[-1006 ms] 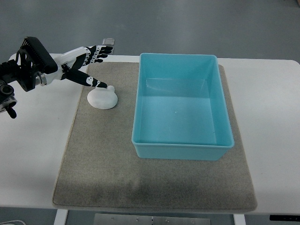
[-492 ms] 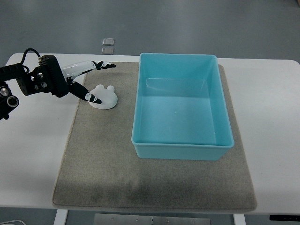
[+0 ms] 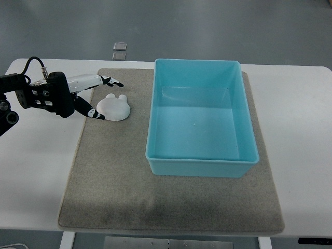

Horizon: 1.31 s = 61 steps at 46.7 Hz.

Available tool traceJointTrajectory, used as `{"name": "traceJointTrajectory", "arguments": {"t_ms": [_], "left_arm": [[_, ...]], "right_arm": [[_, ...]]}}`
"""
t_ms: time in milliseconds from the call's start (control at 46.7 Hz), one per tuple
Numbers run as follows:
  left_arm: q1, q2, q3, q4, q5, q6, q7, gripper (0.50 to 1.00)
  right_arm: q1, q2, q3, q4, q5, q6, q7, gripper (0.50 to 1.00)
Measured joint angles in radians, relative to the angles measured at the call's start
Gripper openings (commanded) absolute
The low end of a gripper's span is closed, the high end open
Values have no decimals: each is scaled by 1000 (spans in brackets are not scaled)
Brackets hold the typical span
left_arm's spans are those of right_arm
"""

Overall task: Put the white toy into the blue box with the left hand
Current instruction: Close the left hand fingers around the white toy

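The white toy (image 3: pixel 115 108), a flat rounded figure with two small ears, lies on the grey mat (image 3: pixel 114 176) just left of the blue box (image 3: pixel 201 120). My left hand (image 3: pixel 102 97) reaches in from the left edge, low at the toy's left side. Its fingers (image 3: pixel 111 82) are spread above the toy's top edge and the thumb (image 3: pixel 94 113) lies at the toy's left rim. The toy rests on the mat between them, not lifted. The blue box is an open, empty rectangular tub standing on the mat. My right arm is out of view.
The mat covers the middle of a white table (image 3: pixel 301 119). Two small grey squares (image 3: pixel 120 50) lie on the floor beyond the table's far edge. A black cable (image 3: pixel 32 63) loops off the left wrist.
My left hand has dropped lower, ending beside the toy with its fingers still spread. The toy has not moved.
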Motion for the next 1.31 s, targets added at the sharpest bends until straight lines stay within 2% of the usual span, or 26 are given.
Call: {"name": "traceJointTrajectory", "arguments": {"t_ms": [300, 556, 1156, 1305], "left_arm": [[-2, -6, 52, 0, 44, 79, 6, 868], [-3, -7, 73, 0, 45, 94, 6, 866], [8, -7, 75, 0, 85, 118, 11, 804], [8, -7, 76, 0, 87, 117, 11, 801]], "right_arm": [[0, 0, 0, 0, 0, 0, 0, 936], [0, 0, 0, 0, 0, 0, 0, 936], [0, 0, 0, 0, 0, 0, 0, 936], [0, 0, 0, 0, 0, 0, 0, 936]]}}
